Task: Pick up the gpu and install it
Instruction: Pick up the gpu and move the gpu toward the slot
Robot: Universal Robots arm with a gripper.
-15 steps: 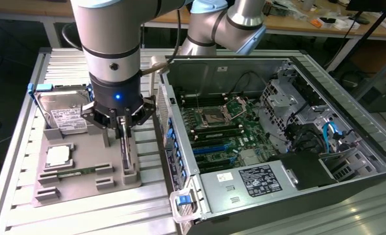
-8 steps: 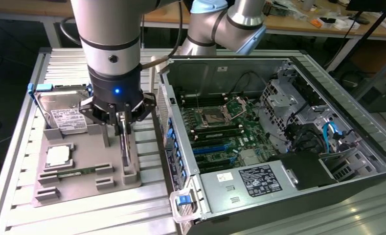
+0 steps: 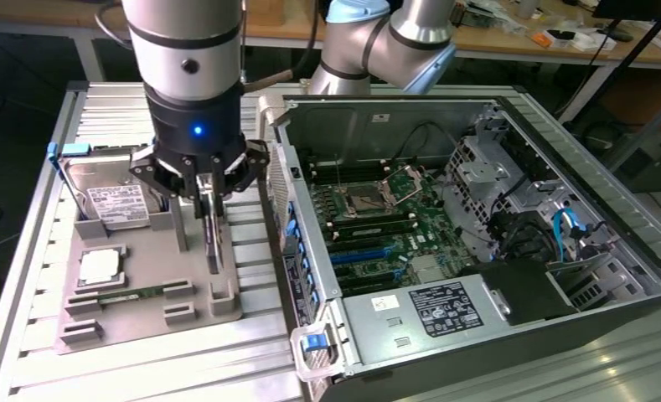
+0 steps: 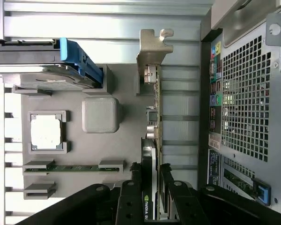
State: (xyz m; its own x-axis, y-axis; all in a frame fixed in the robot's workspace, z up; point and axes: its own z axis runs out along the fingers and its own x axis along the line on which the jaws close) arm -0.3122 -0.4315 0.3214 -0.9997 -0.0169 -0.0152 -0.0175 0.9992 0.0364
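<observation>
My claw (image 3: pixel 207 201) grips the gpu (image 4: pixel 151 145), held upright above the gray tray (image 3: pixel 185 268), just beside the open computer case (image 3: pixel 386 126).

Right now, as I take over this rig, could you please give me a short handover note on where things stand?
Hand: closed on the gpu, one finger on each face of the card.
Gpu: held upright above the gray holder tray, beside the open computer case. It has lifted clear of the tray.
Done: the card is grasped.
Left: the gpu is not in the case, and nothing is seated on the motherboard slots, so the install is not yet done.
</observation>
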